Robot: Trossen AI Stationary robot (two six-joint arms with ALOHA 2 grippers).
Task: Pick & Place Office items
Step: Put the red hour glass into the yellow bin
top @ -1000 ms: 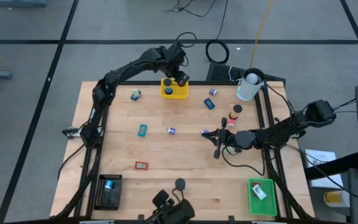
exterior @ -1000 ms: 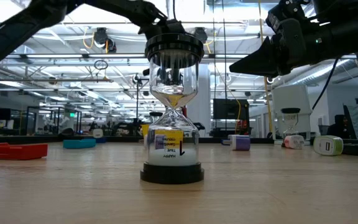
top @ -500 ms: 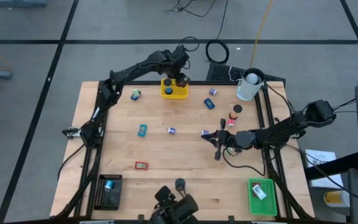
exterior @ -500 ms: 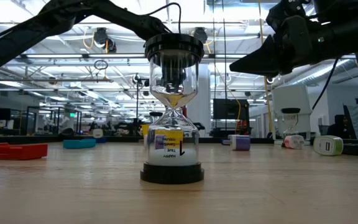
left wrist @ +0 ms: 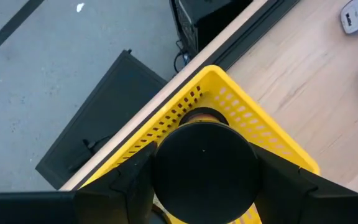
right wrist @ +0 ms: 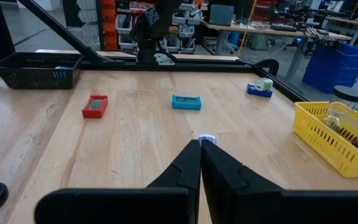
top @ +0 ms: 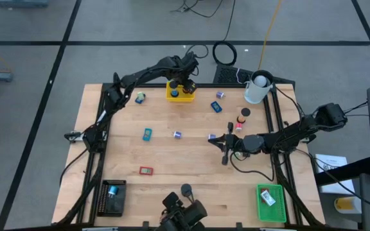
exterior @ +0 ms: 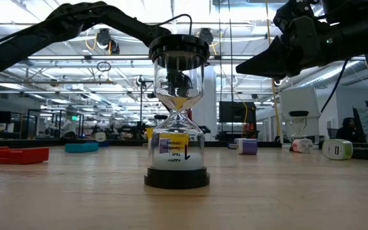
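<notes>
Over yellow tray (left wrist: pixel 241 109), left jaws grip a black cap (left wrist: pixel 204 167) (hiding contents); right jaws closed.

Robotics lab: benches (right wrist: pixel 272 28), monitors (exterior: pixel 236 112).

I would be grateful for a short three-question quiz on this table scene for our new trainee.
1. True or false: the right gripper, hovering above the wooden table, has open fingers.
2. Over which colour of mesh tray does the left gripper hold a black round cap? A black, B yellow, C green.
3. How many mesh trays stand on the table?

Key
1. False: its fingers are shut.
2. B, the yellow mesh tray at the far edge.
3. Three: the yellow one, the black mesh tray and the green mesh tray.
</notes>
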